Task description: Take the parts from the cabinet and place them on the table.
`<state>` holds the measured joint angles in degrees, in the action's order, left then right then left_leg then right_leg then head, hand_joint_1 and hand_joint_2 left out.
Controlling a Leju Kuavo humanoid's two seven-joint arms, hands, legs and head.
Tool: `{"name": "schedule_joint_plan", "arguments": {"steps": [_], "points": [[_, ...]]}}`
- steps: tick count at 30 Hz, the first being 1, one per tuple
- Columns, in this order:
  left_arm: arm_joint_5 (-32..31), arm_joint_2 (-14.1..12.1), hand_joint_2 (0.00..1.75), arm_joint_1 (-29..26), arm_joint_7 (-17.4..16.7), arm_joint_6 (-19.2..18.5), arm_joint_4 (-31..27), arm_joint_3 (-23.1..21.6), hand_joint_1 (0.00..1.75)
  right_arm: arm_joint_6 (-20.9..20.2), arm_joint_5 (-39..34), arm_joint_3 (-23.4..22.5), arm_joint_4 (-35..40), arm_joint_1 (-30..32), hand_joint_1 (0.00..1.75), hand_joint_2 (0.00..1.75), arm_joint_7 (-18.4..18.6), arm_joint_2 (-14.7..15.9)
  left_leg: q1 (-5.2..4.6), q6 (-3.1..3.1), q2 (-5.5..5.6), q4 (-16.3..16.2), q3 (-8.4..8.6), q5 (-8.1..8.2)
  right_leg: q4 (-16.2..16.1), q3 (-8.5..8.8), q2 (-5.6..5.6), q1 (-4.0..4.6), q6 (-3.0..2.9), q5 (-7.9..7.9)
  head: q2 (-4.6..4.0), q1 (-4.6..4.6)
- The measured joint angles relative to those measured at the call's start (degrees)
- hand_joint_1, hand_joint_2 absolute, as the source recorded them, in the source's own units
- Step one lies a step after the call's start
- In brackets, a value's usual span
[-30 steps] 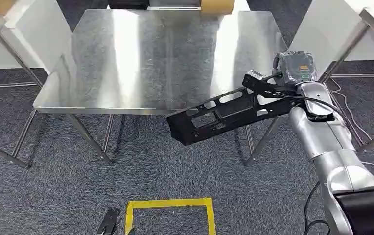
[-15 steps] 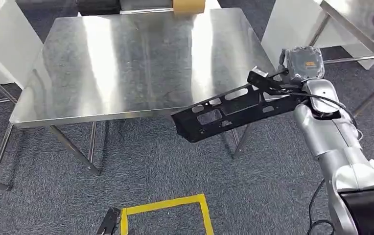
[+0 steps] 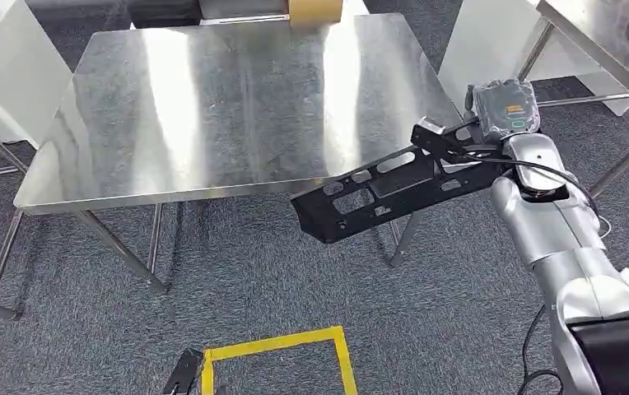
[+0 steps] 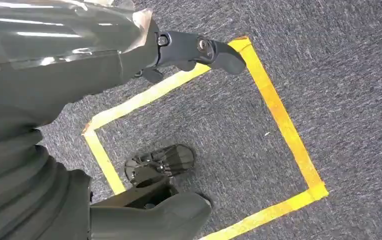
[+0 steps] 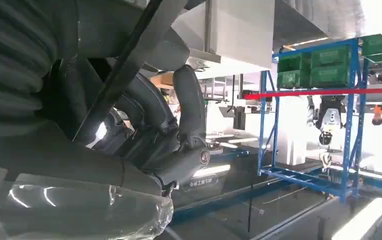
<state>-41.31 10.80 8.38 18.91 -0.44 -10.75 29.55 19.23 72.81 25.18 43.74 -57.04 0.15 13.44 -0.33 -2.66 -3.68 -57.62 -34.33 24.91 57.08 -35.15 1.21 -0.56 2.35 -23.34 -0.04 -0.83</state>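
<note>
Gripping one end of a long black perforated metal bracket point(image 3: 385, 191), my right hand point(image 3: 459, 144) closes its dark fingers point(image 5: 191, 117) around the part's edge, seen close in the right wrist view. From that grip the bracket runs away to my left and slightly downward, its long axis roughly parallel to the near edge of the bare stainless-steel table point(image 3: 212, 99). The held end sits at the table's near right corner; the free end hangs out over the grey carpet, just in front of and, I judge, a little below the tabletop's rim. So the surface I need lies forward of the part, not under it: I judge the next move must lift and carry the bracket ahead, over the edge, before lowering it. My left hand point(image 4: 189, 52) hangs at my side above the yellow tape square point(image 4: 279, 115) on the floor, fingers loosely curled and holding nothing, well apart from part and table.
</note>
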Motion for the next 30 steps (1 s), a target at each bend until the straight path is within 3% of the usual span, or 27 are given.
{"name": "schedule_joint_plan", "arguments": {"steps": [12,13,14,17,18,19,21,22,23,24,26,27,28,29,30], "points": [[-0.1,0.0,1.75,0.0,-0.1,-0.1,0.0,0.3,0.00,-0.4,0.6,0.5,0.0,-0.3,1.68,1.75,0.0,-0.3,-0.71,-0.04,0.18,0.0,-0.12,-0.01,0.0,0.03,0.06,-0.02,0.07,0.04,0.00,0.00],[-0.2,0.0,1.75,0.0,-0.1,-0.2,0.0,0.3,0.00,-0.4,0.8,0.7,0.0,-0.4,1.68,1.75,0.1,-0.3,-0.83,-0.16,0.20,-0.2,-0.30,0.11,-0.1,0.12,0.08,-0.18,0.23,0.16,0.00,0.00],[-0.3,-0.1,1.75,0.0,-0.1,-0.3,0.0,0.4,0.00,-0.4,0.9,0.8,0.0,-0.5,1.68,1.75,0.2,-0.5,-1.02,-0.70,0.24,-0.6,-0.42,0.31,-0.3,-0.06,0.23,-1.24,0.60,0.36,0.00,-0.11],[-0.9,-0.1,1.75,0.0,-0.3,-0.6,0.0,0.4,0.00,-0.2,1.0,0.8,0.0,-1.4,1.68,1.75,-0.2,-0.6,-0.59,-1.27,0.23,0.4,-0.09,-0.06,-0.6,0.15,0.21,-0.48,0.87,0.45,0.00,-0.04],[-1.1,0.0,1.75,0.0,-0.4,-0.6,0.0,0.5,0.00,0.1,1.0,0.8,0.0,-1.9,1.68,1.75,-0.5,-0.6,-0.07,-1.36,0.00,1.1,0.50,-0.52,0.4,-0.71,-0.02,-0.58,0.81,-0.16,0.00,0.02],[-1.2,0.0,1.75,0.2,-0.5,-0.6,0.0,0.5,0.00,0.6,1.0,0.8,-0.1,-2.6,1.68,1.75,-0.9,-0.5,-0.07,-1.62,0.06,1.3,0.60,-0.66,3.2,-1.84,-0.33,-0.50,0.38,-1.83,0.00,-0.07],[-1.3,0.2,1.75,0.5,-0.9,-0.5,0.0,0.5,0.00,1.2,1.0,0.8,-0.6,-3.8,1.68,1.75,-1.7,-0.5,0.01,-1.68,0.17,1.3,0.61,-0.67,12.8,-6.38,-0.71,-0.63,-0.06,-5.35,0.00,-0.07],[-1.4,0.3,1.75,0.5,-1.2,-0.4,0.0,0.5,0.00,1.2,1.0,0.8,-1.2,-4.3,1.68,1.75,-2.4,-0.6,0.01,-1.68,0.27,1.3,0.59,-0.58,16.7,-8.40,-0.81,-0.72,0.12,-6.41,0.00,0.00],[-1.5,0.4,1.75,0.5,-1.3,-0.3,0.0,0.5,0.00,1.2,0.9,0.9,-1.7,-4.6,1.68,1.75,-2.8,-0.8,0.04,-1.60,0.32,1.3,0.65,-0.52,18.3,-9.35,-0.80,-0.82,0.46,-6.43,0.00,-0.11],[-1.7,0.5,1.75,0.5,-1.5,-0.3,0.0,0.5,0.00,1.1,0.6,0.9,-2.0,-4.9,1.68,1.75,-3.3,-0.9,0.22,-1.40,0.40,1.2,0.75,-0.38,16.9,-8.89,-0.80,-0.97,0.95,-5.55,0.00,-0.02],[-1.8,0.6,1.75,0.5,-1.7,0.0,0.0,0.5,0.00,1.2,0.1,0.9,-2.6,-5.8,1.68,1.75,-3.8,-1.3,0.79,-0.49,0.52,0.7,1.01,0.27,7.4,-4.36,-0.56,-1.54,2.60,-1.28,0.00,-0.02],[-1.8,0.7,1.75,0.5,-1.9,0.2,0.0,0.5,0.00,1.3,-0.2,0.9,-2.8,-6.3,1.68,1.75,-3.8,-1.6,0.93,0.08,0.52,0.1,1.01,0.79,2.2,-1.87,0.09,-1.91,3.24,0.61,0.00,0.00],[-1.9,0.7,1.75,0.6,-2.0,0.6,0.0,0.5,0.00,1.5,-0.3,0.9,-3.1,-6.8,1.68,1.75,-4.1,-1.7,0.43,0.79,0.58,-0.6,0.68,1.41,1.1,-0.63,0.16,-1.33,2.93,-0.37,0.00,0.06],[-2.0,0.9,1.75,0.7,-2.2,0.7,0.0,0.5,0.00,1.8,-0.4,0.8,-3.3,-6.9,1.68,1.75,-4.5,-1.8,0.51,1.15,0.46,-0.8,0.65,1.80,1.0,-0.86,-0.65,-1.23,1.46,-0.61,0.00,-0.20],[-2.0,1.0,1.75,0.7,-2.2,0.7,0.0,0.5,0.00,1.9,-0.4,0.8,-3.5,-6.9,1.68,1.75,-4.7,-1.7,0.56,1.33,0.55,-0.6,0.76,2.06,1.1,-0.81,-0.69,-1.17,0.76,-0.98,0.00,-0.17]]}}
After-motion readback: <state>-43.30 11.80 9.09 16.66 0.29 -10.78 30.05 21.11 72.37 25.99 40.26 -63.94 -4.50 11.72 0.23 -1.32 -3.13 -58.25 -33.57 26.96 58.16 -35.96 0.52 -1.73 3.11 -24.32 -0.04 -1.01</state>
